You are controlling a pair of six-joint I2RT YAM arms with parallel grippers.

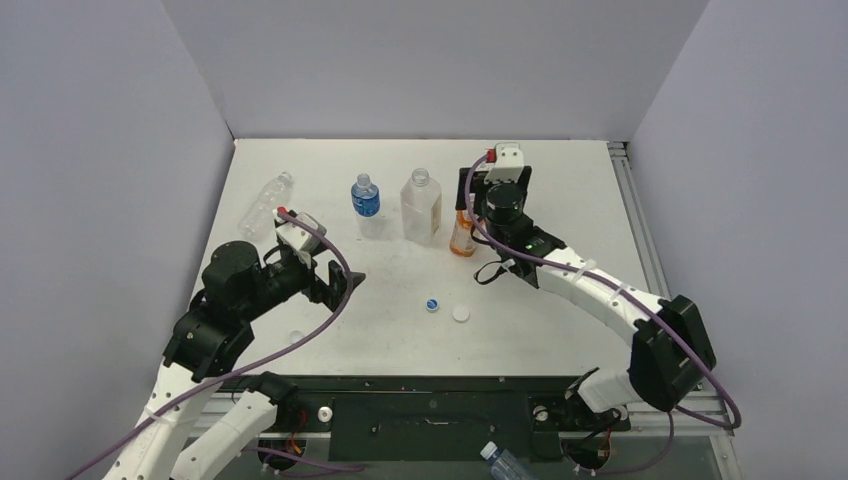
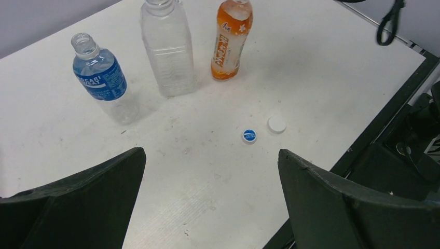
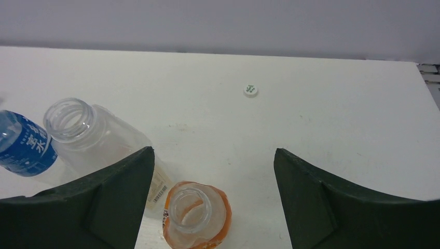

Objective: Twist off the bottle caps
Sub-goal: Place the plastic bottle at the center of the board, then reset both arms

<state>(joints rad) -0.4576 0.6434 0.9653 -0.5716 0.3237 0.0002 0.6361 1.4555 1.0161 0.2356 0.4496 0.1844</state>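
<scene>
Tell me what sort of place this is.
Likely a robotics lab test cell: plain grey partition walls box in a white table, two robot arms are bolted at its near edge, and opened bottles stand on it.

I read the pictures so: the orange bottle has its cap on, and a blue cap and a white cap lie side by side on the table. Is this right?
Not fully. The orange bottle has no cap: the right wrist view looks down into its open mouth. The blue cap and the white cap do lie side by side on the table.
</scene>
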